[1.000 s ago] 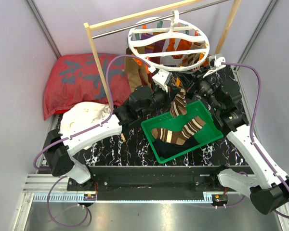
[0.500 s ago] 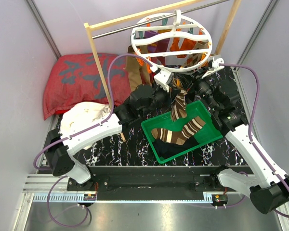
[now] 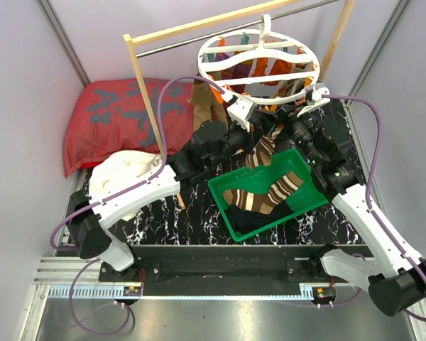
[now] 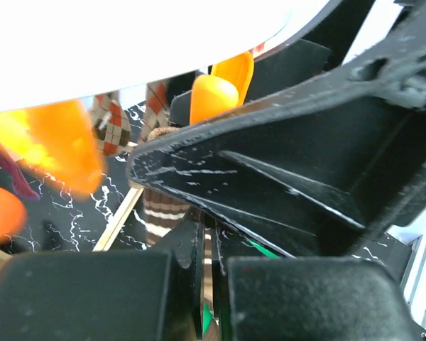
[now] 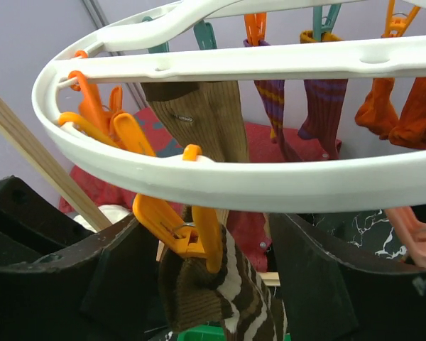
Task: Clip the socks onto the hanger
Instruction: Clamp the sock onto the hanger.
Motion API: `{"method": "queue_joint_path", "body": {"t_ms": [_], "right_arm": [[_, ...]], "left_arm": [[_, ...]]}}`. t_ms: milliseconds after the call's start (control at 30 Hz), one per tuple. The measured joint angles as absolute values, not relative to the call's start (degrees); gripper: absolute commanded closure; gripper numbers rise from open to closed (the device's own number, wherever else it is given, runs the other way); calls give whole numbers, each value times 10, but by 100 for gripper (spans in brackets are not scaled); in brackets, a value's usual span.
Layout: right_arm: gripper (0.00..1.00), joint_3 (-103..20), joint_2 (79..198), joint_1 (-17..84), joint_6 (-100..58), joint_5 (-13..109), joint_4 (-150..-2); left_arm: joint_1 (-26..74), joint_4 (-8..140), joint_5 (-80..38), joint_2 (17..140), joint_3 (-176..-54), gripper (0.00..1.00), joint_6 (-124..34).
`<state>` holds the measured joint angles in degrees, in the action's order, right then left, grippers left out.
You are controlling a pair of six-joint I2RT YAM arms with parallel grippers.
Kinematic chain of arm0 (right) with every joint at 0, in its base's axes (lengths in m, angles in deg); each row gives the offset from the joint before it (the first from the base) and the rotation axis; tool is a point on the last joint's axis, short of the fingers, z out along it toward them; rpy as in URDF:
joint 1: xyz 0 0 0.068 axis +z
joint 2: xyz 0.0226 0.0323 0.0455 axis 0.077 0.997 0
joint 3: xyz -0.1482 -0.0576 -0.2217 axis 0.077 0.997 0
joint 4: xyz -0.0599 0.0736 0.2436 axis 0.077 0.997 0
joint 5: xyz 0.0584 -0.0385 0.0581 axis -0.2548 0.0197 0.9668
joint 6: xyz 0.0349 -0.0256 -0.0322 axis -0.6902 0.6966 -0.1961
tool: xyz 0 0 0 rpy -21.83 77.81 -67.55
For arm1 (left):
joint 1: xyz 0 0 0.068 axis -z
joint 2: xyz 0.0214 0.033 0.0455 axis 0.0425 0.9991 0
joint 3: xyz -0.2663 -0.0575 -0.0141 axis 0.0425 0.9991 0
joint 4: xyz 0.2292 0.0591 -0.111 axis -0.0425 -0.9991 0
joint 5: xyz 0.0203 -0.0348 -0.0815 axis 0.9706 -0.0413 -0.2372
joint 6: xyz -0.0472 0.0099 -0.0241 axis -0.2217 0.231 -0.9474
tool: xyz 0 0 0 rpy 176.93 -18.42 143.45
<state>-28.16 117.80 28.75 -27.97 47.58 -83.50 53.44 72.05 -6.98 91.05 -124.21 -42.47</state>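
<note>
Two socks are seen lying in the green plastic tray (image 3: pixel 219 206) nearest the arm bases: a striped spare sock (image 3: pixel 266 193) and a dark plain sock (image 3: pixel 259 217) under it. Above the tray's far edge a brown-and-cream striped sock (image 3: pixel 261 155) is hung in the air, its cuff raised to the rim of the round white plastic hanger (image 5: pixel 270 181).

The left gripper (image 4: pixel 208 263) is seen with its fingers drawn nearly together. A sliver of striped fabric shows in the slit, so the sock is judged to be pinched there, though the contact itself is hidden. The right gripper (image 5: pixel 211 249) is spread wide, one finger on each side of an orange plastic clip (image 5: pixel 188 231), and no contact with clip or cloth can be made out. The clip's jaws are closed over a fold of the cuff.

The step is judged to be the seating of that cuff. Only a shallow fold appears caught, so a deeper bite is advised: the clip would be squeezed at its tail, the cuff fed higher, and the clip then let close squarely. The hanger is hooked on a metal rod (image 3: pixel 170 47) and can swing, so pushes should be kept small. The left hold should be given up only once the weight is borne by the clip.

Farther back, a tan ribbed sock (image 5: pixel 199 114) and purple-and-orange socks (image 5: pixel 326 85) are already clipped and should not be brushed.
</note>
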Motion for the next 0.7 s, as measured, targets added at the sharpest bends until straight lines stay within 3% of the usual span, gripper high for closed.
{"method": "queue_joint_path", "body": {"t_ms": [100, 133, 267, 367, 700], "right_arm": [[29, -282, 1175, 288, -280, 472, -834], [28, -282, 1174, 288, -280, 470, -834], [28, -282, 1166, 288, -281, 465, -833], [27, -282, 1158, 288, -282, 465, -832], [22, -286, 1127, 288, -291, 471, -817]], "left_arm": [[534, 721, -70, 911, -1242, 80, -419], [534, 721, -70, 911, -1242, 66, -419], [530, 735, -78, 905, -1220, 40, -414], [525, 745, -88, 888, -1185, 27, -411], [476, 824, -133, 800, -1078, 17, -417]]}}
